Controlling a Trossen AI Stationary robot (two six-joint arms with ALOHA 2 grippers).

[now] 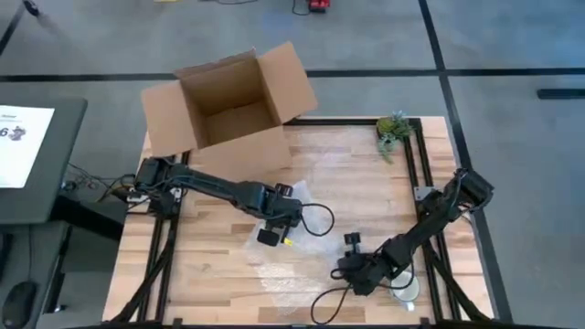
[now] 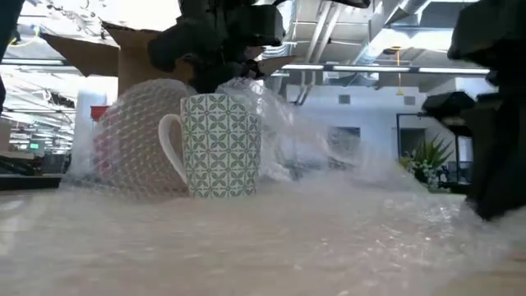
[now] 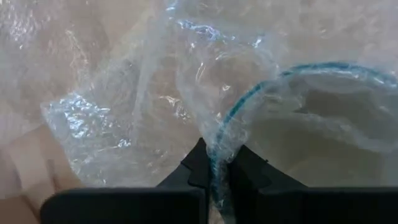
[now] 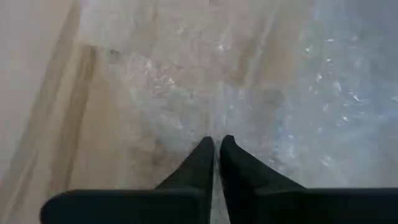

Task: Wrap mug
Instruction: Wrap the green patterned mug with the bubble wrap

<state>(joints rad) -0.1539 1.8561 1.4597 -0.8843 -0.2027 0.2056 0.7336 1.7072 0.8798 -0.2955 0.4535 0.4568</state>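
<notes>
Only a "6" is showing on the white sheet left of the counter; remaining print unreadable.

We see the wooden desk carrying bubble wrap, a cardboard box, a small plant and the mug.

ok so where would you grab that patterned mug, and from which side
Judging from the low view, the mug stands upright with its handle free, bubble wrap bunched behind it. I'd pinch the rim from straight above on the side away from the handle; the left hand already grips wrap there.
</notes>
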